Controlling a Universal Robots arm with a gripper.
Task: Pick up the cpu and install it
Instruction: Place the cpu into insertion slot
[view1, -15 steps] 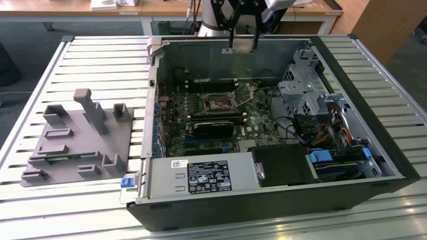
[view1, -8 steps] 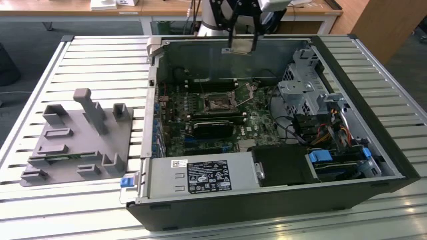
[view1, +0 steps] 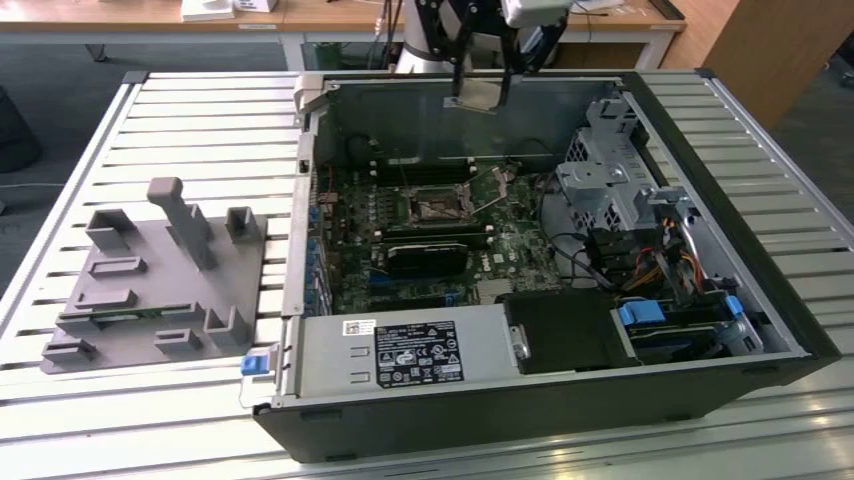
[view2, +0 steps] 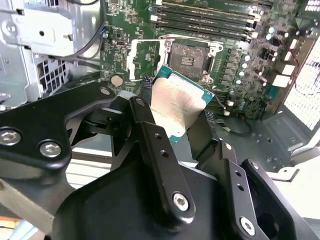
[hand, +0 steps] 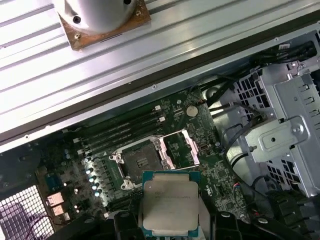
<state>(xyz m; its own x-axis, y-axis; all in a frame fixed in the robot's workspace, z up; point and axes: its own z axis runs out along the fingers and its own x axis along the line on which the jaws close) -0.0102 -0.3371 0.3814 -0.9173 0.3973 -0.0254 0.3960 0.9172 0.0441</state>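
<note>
Exterior view: a slatted aluminium table (view1: 200, 110), pale and ribbed, carries a black computer case (view1: 747, 330) lying on its side with the open side up. On the exterior view's left sits a grey plastic tray (view1: 147, 290) with upright blocks. Behind the table are wooden desks (view1: 334, 15), a dark floor (view1: 54, 70) and a wooden cabinet (view1: 767, 45).

The gripper (view1: 482, 88) hangs over the case's far wall, above the green motherboard (view1: 400, 215). Its jaws are clamped on the cpu (view1: 481, 95), which is in the air, clear of the board.

Second wrist view: black fingers (view2: 145, 125) press two opposite edges of the chip, which is tilted with its silver top showing.

First wrist view: the socket (hand: 140, 160) is empty and its metal frame (hand: 177, 147) is swung open. The arm's base plate (hand: 100, 15) sits on the slats.
</note>
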